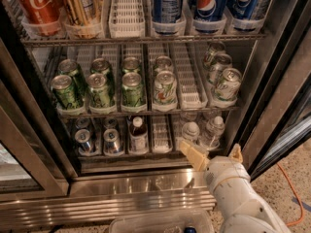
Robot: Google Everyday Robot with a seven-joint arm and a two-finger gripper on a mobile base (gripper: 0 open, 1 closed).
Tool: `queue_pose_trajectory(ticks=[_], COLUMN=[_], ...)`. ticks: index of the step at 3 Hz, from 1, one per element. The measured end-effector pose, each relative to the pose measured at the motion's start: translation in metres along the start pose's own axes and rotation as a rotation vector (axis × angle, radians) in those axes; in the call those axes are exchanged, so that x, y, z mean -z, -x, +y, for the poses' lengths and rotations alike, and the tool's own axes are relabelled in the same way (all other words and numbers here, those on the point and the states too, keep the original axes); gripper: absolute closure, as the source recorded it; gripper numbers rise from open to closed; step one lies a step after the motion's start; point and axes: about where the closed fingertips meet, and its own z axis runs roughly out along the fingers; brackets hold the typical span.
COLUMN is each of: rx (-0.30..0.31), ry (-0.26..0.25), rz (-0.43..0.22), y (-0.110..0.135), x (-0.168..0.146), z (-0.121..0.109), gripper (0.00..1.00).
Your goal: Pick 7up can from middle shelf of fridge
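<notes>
The fridge [121, 198] stands open in front of me. Its middle shelf [146, 113] holds dark green cans [99, 89] in the left lanes. A pale silver-white 7up can [165, 87] stands at the front of the fourth lane, with another behind it. More pale cans [226, 84] fill the far right lane. My gripper [215, 154] is low at the right, in front of the bottom shelf and below the middle shelf. It is open and empty, its tan fingers [194, 154] spread apart and pointing into the fridge.
The top shelf holds red cola cans [36, 4] and blue Pepsi cans [209, 4]. The bottom shelf holds small cans [85, 140] and bottles [138, 132]. The dark door frame [274, 81] is close on the right. A clear bin [160, 222] sits below, and an orange cable [287, 188] lies on the floor.
</notes>
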Motion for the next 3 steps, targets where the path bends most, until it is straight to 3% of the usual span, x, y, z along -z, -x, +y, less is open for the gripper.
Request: queue_pose_trajectory(ticks=[1,2,3], rx=[-0.048,-0.046,0.012], ry=[-0.022,-0.011,0.009], rz=[-0.063,-0.145,-0.206], y=[-0.009,0.008,0.018], x=[-0.014,-0.017,-0.020], z=[0.008,0.020,0.026], gripper=[0.00,0.00,0.00])
